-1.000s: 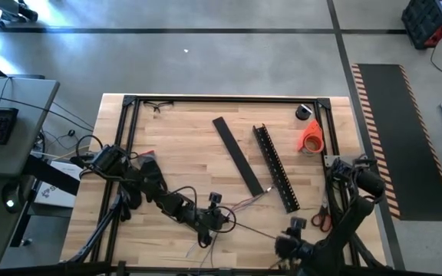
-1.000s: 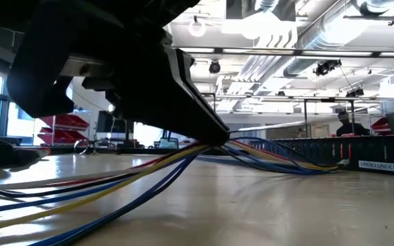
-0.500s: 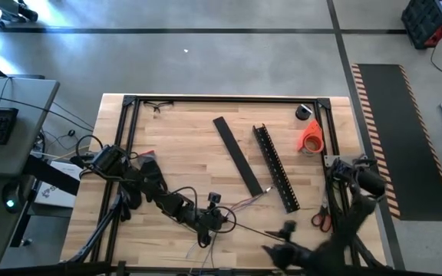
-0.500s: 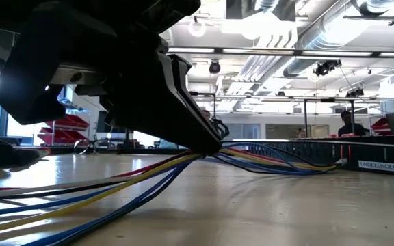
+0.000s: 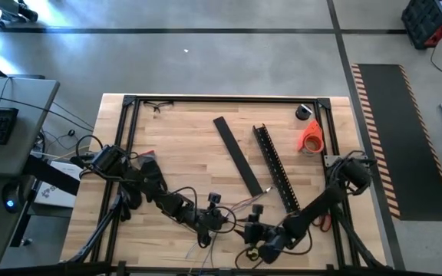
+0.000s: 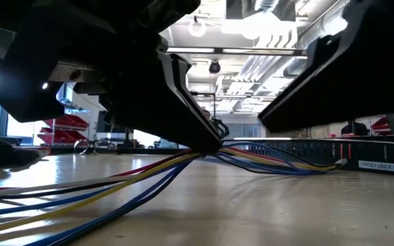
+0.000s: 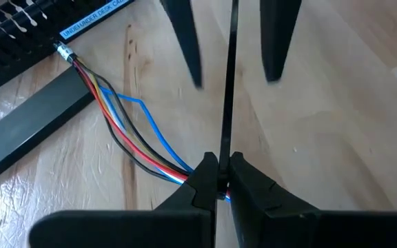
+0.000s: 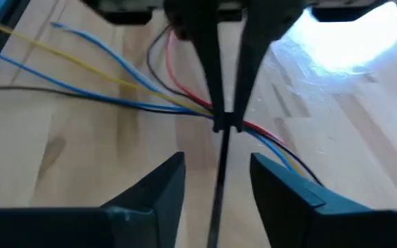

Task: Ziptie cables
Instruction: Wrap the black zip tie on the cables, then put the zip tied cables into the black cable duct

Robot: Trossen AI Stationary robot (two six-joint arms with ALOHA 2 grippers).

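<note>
Now left end effector (image 7: 217,180) pinches cables (image 7: 126,134); right end effector (image 8: 216,182) spread, facing it.

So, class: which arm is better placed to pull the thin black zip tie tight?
Right. The right gripper, open, straddles the tail of the thin black zip tie, so it likely only needs to close and pull. The left gripper is shut on the bundle of thin coloured wires, anchoring it.

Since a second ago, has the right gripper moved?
Yes. In the high view the right gripper has swung left along the table's near edge, away from the scissors, toward the left gripper holding the cables.
</note>
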